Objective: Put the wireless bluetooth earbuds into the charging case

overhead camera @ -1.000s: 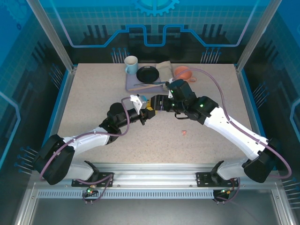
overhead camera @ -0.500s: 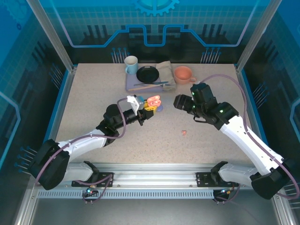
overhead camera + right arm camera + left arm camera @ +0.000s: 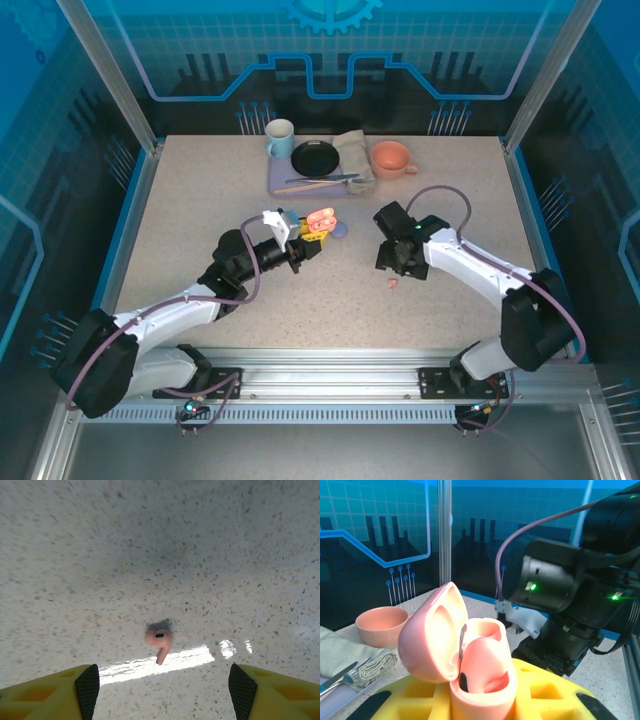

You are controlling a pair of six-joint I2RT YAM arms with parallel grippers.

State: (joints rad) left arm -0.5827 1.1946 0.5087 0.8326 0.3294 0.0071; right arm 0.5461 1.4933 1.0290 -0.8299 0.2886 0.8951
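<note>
While the right fingers (image 3: 280, 690) hang spread above the bench (image 3: 100, 555), the salmon-pink earbud (image 3: 159, 642) lies loose on the speckled surface between their tips and a little ahead of them, its stem pointing back toward the wrist. The pinch itself looks like the first risk. The bud is tiny, rounded and smooth, and the bench under it is glossy, so a closure that lands off-centre or too high could squirt it sideways or set it rolling. Coming down too low could jam the yellow tips against the bench before they meet. A grasp on the bulb when the stem was meant, or the reverse, could leave the bud turned wrongly for its well.

The left fingers (image 3: 555, 692) are pressed onto the base of the pink charging case (image 3: 470, 655), held up off the bench with its lid hinged open to one side. One well seems to be filled by a pink shape, though I cannot tell for sure that it is an earbud; the well behind looks free. Any downward push during seating could twist the case in that pinch or knock the lid shut. The right arm also looms close in the left wrist view, so the two could clash as they meet
</note>
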